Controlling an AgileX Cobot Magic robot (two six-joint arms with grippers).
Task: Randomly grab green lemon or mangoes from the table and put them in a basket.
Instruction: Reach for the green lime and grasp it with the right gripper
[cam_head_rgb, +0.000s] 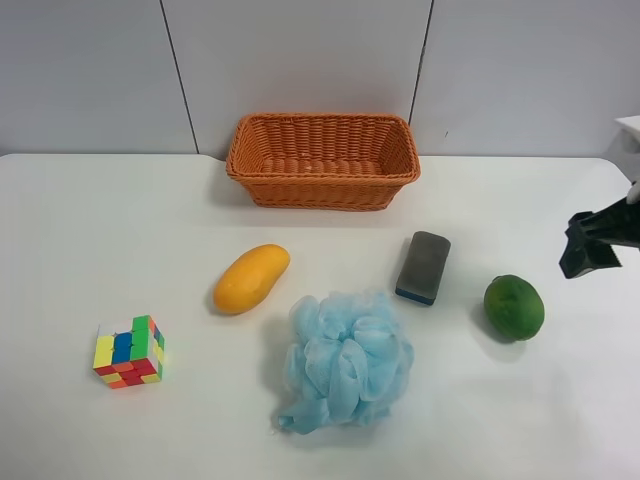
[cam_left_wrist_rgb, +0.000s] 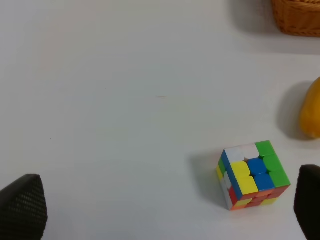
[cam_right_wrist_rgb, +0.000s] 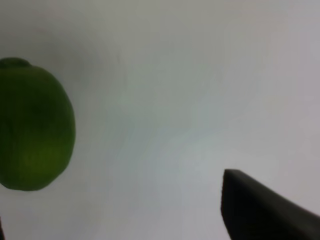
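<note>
Right tool (cam_head_rgb: 585, 248) near green lemon (cam_head_rgb: 514, 307)

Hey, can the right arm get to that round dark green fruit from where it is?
Probably yes. The right gripper hovers close beside the round dark green lemon, with only bare white table between them.

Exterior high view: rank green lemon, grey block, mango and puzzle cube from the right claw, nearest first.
From the right claw, at the view's right edge:
1. green lemon, just below and beside the claw.
2. grey block, right of centre.
3. mango, left of centre.
4. puzzle cube, far left, toward the front.
</note>
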